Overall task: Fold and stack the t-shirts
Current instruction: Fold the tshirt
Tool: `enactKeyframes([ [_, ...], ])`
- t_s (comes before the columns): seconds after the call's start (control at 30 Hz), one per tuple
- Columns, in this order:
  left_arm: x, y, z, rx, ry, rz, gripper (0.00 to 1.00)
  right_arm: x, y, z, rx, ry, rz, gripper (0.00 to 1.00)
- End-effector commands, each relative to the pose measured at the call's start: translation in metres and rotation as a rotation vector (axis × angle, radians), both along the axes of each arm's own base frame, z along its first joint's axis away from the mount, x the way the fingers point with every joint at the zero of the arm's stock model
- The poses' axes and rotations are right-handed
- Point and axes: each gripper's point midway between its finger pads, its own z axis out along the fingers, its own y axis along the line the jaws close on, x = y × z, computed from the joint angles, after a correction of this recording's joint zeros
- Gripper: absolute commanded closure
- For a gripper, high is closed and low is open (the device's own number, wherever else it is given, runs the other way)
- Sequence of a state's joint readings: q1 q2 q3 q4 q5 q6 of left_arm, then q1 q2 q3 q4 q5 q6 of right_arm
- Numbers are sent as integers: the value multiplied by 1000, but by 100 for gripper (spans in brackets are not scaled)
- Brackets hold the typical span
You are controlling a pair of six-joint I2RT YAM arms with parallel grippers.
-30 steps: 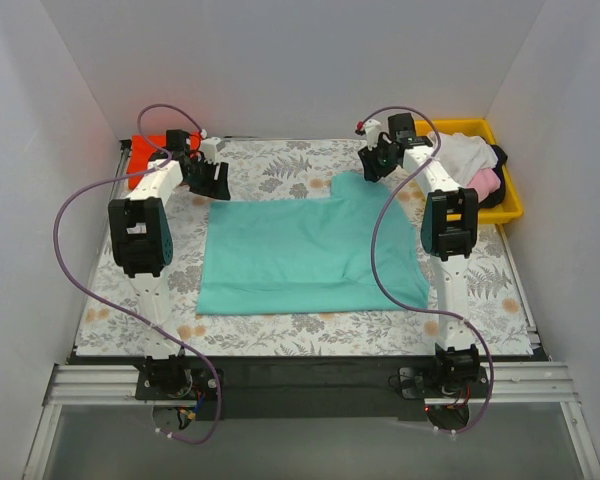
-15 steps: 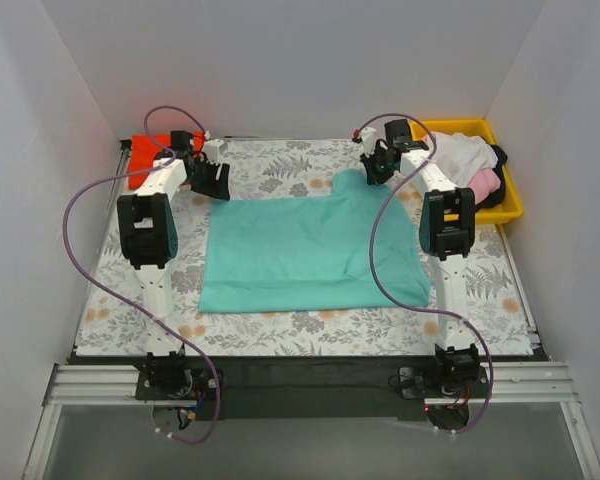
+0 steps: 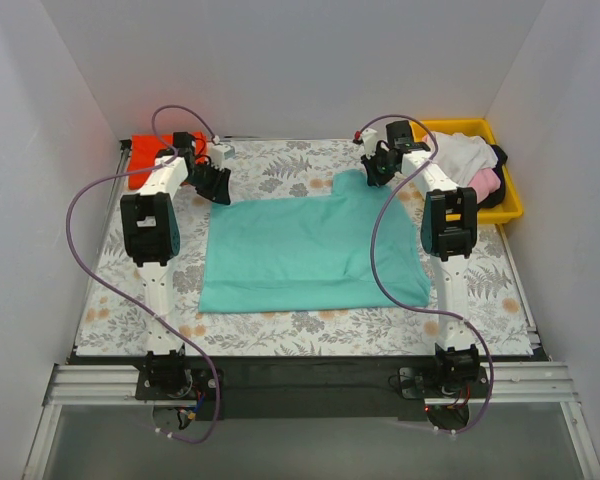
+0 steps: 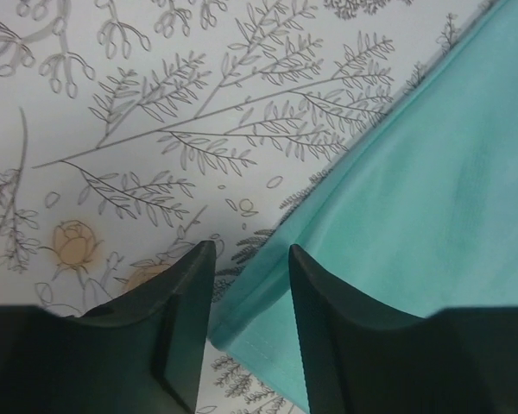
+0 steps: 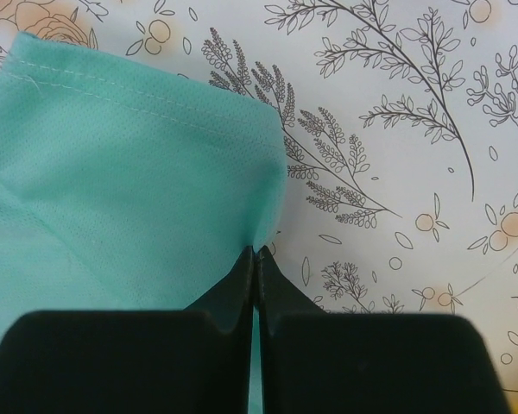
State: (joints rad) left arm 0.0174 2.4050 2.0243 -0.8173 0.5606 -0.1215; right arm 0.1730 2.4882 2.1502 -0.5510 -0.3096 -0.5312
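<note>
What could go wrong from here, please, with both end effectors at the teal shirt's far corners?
1. The right end effector is shut on only a thin bit of edge of the teal shirt, so the cloth might slip out on lifting.
2. The left end effector is open astride the hem; closing there could also pinch the patterned cloth underneath.
3. If only the right side lifts, the fold would likely skew.

The top external camera looks steeply down from above and behind the arm bases [image 3: 170, 375], distant enough to hold the whole grey-and-orange fern-patterned cloth [image 3: 280, 330]. Each wrist camera looks down from close along the left gripper [image 4: 250, 254] or the right gripper [image 5: 255, 252]. All three views share the flat teal-green cloth t-shirt [image 3: 310, 250], its hem at the fingertips.
</note>
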Motion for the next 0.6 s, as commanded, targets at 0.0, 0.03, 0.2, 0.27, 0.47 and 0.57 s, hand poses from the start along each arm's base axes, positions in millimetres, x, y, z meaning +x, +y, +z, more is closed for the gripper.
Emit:
enactKeyframes([
  [0.0,-12,-9,16,-42,-7,-99,64,-9,3,24,6,-8,20,99],
  [0.03,-13,-10,16,-45,-5,-101,65,-9,4,25,8,-11,21,99],
  [0.2,0,-5,20,-49,-36,-52,66,-9,3,29,8,-16,22,99],
  [0.27,9,-5,28,-71,-65,-42,66,-9,4,29,7,-17,23,99],
  [0.47,15,-8,40,-102,-79,-61,63,-9,3,29,5,-18,21,99],
  [0.57,4,-10,37,-106,-51,-100,63,-9,2,29,1,-20,19,99],
])
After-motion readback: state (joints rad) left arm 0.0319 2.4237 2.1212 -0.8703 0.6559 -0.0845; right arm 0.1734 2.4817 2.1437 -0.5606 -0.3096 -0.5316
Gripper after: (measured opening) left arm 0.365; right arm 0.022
